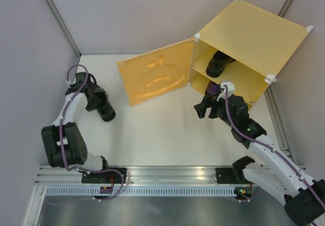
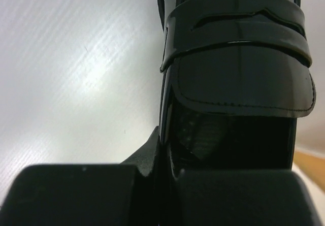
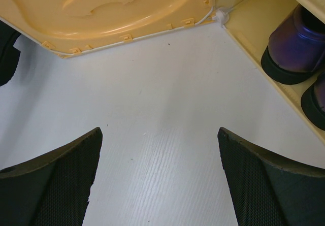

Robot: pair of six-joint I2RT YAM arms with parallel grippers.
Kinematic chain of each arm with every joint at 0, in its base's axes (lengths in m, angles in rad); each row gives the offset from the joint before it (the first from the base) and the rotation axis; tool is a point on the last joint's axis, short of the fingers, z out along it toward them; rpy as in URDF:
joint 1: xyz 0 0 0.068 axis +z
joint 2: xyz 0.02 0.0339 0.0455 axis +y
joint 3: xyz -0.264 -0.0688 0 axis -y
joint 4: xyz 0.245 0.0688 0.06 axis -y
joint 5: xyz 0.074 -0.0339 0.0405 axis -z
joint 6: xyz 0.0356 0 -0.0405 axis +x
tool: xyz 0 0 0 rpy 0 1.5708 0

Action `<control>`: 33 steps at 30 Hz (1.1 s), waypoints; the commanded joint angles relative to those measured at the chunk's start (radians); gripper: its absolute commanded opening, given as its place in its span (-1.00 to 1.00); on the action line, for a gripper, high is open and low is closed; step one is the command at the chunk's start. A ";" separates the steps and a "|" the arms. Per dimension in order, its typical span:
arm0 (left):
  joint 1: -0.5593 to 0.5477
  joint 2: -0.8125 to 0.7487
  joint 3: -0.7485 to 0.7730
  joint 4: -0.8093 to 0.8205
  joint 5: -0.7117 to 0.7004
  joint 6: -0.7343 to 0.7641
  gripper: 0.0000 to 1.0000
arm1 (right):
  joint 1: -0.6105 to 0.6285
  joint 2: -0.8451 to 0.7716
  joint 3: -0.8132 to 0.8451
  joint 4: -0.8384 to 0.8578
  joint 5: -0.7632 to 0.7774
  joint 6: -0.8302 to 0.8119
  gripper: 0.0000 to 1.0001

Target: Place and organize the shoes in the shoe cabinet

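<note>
From above, the shoe cabinet [image 1: 254,38] stands far right, its door [image 1: 155,78] swung open leftward, one black shoe [image 1: 219,62] on the upper shelf. At the left, the left gripper [image 1: 101,106] is clamped on the other black shoe [image 1: 108,115]. Its wrist view shows that shoe's strap at right. In the right wrist view the right gripper [image 3: 157,175] is spread wide over the table [image 3: 162,94], with the purple shoes [image 3: 297,43] in the lower compartment at right.
</note>
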 commanded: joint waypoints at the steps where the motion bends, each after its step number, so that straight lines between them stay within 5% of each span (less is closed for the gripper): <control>1: -0.019 -0.209 -0.070 0.006 0.139 0.011 -0.95 | 0.006 -0.018 0.029 0.012 -0.015 -0.009 0.96; 8: -0.021 -0.531 -0.259 -0.143 0.386 -0.008 -0.95 | 0.006 -0.024 0.044 0.002 -0.012 -0.008 0.96; 16: -0.019 -0.796 -0.227 -0.465 0.581 0.032 -0.95 | 0.008 -0.022 0.072 -0.021 -0.015 0.012 0.96; 33: -0.142 -0.792 -0.288 -0.449 0.909 0.118 -0.95 | 0.008 0.005 0.130 -0.057 -0.036 0.060 0.96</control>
